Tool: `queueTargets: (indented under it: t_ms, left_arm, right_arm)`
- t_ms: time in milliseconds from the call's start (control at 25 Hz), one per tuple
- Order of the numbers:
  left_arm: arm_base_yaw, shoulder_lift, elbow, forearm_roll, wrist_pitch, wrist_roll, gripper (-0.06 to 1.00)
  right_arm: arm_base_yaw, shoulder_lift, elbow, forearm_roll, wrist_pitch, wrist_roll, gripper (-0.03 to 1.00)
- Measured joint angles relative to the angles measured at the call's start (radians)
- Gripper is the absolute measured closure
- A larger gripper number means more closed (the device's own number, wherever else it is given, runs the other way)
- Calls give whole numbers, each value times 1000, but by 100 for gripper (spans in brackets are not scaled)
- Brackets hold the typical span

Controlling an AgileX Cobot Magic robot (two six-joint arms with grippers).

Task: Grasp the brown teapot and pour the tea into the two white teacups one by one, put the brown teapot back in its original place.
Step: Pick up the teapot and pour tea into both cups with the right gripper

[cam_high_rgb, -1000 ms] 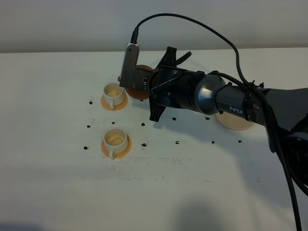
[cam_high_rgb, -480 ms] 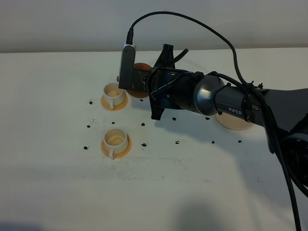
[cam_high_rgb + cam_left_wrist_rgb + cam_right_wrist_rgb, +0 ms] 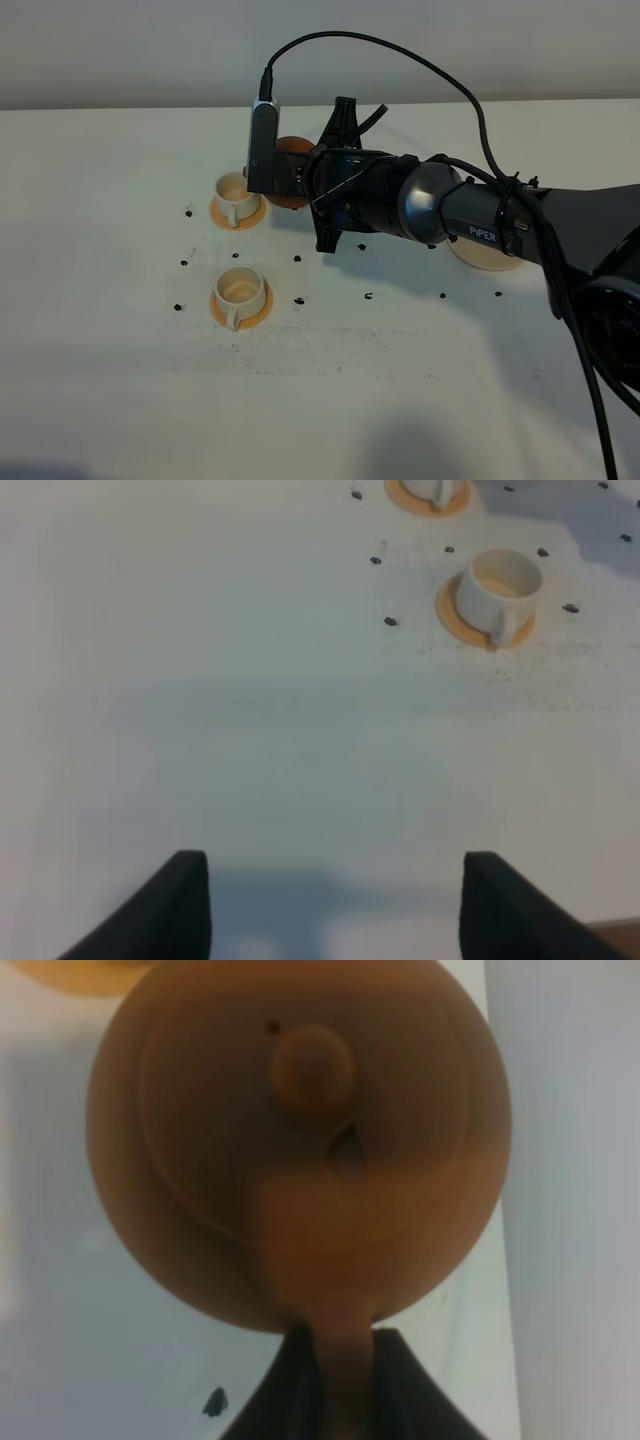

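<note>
Jaws of the right gripper (image 3: pixel 345 1365) are clenched on the stubby handle of the teapot (image 3: pixel 300 1160), so the round body and the lid knob fill the right wrist view. I judge that this grip leaves the spout side free to turn toward a cup. In the high view the teapot (image 3: pixel 292 148) is in the upper middle of the frame, just right of the far cup (image 3: pixel 236 190) and mostly hidden behind the wrist camera (image 3: pixel 262 145); whether tea runs I cannot tell. The near cup (image 3: pixel 240 288) stands lower, left of centre, on its saucer (image 3: pixel 265 303). The coaster (image 3: pixel 492 256) lies bare at centre right, partly under the arm (image 3: pixel 440 205), probably left free for the return. The left gripper (image 3: pixel 335 905) hovers with jaws apart and nothing between them, away from the work. On the arm I can read "PiPER"; no other writing is visible.
</note>
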Motion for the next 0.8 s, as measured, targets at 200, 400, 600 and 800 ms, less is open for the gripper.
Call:
queueTargets:
  t_ms: [200,400,600,800]
  left_arm:
    - [0,0,0,0,0,0,43]
    - [0,0,0,0,0,-1,43]
    - [0,0,0,0,0,-1,43]
    - [0,0,0,0,0,-1,43]
  right_arm:
    - [8,0,0,-22,-5,-1,88]
    - [10,0,0,-41,-7,-1,88]
    - [10,0,0,-72,-6,-1,88]
    - [10,0,0,-96,-3,-1,88]
